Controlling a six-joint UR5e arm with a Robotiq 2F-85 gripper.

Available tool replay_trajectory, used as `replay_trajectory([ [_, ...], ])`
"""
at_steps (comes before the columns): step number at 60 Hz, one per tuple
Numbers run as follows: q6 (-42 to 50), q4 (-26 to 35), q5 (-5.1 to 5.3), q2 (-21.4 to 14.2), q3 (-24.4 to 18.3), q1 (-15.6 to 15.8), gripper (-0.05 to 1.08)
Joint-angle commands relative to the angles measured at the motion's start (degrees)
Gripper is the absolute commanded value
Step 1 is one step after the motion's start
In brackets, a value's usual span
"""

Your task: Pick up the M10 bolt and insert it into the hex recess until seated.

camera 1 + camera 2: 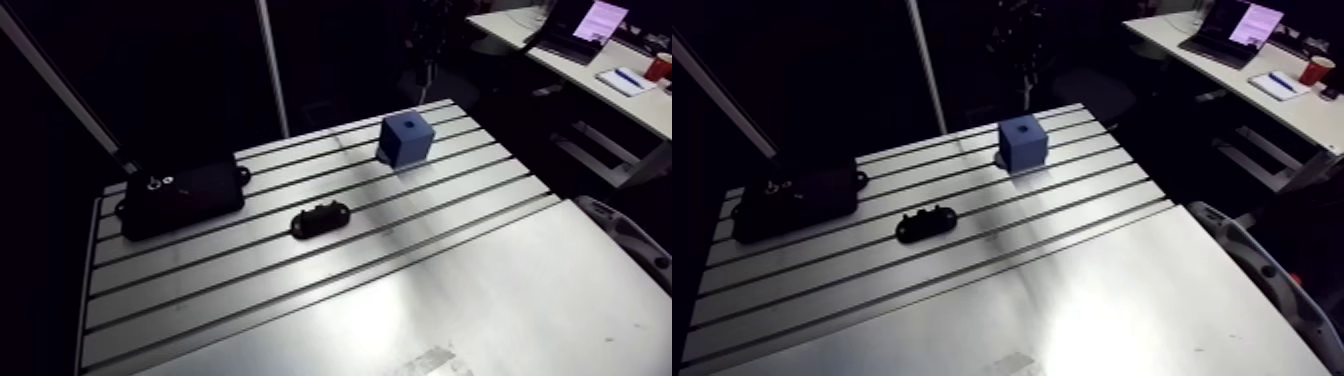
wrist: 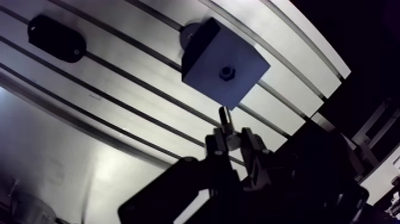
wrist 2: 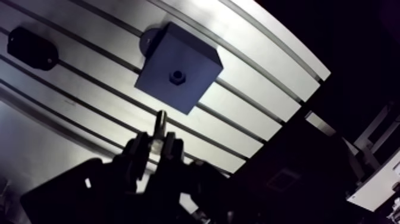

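A blue cube (image 1: 405,138) stands on the far part of the slotted table (image 1: 300,290), with a small hex recess (image 2: 227,72) in its top face. In the wrist view my gripper (image 2: 232,138) is shut on the M10 bolt (image 2: 225,118), whose shaft sticks out ahead of the fingertips. The bolt tip hangs above the table, just short of the cube's near edge and a little off from the recess. The bolt's head is hidden between the fingers (image 2: 249,143). The arm view does not show the gripper.
A black oval fixture (image 1: 322,218) lies mid-table, left of the cube. A larger black box (image 1: 183,195) sits at the far left. A round base (image 2: 189,34) peeks out under the cube. The table's right edge (image 1: 560,190) drops off close to the cube.
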Motion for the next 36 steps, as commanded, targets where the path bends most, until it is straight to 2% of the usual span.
replay_trajectory([
  [1, 0.10, -0.41, -0.03, 1.16, -0.58, 0.13, 0.77],
  [26, 0.72, -0.58, 0.06, 1.68, -0.75, 0.31, 0.77],
  [36, 0.12, -2.78, -0.02, 2.11, -0.64, 0.31, 0.77],
])
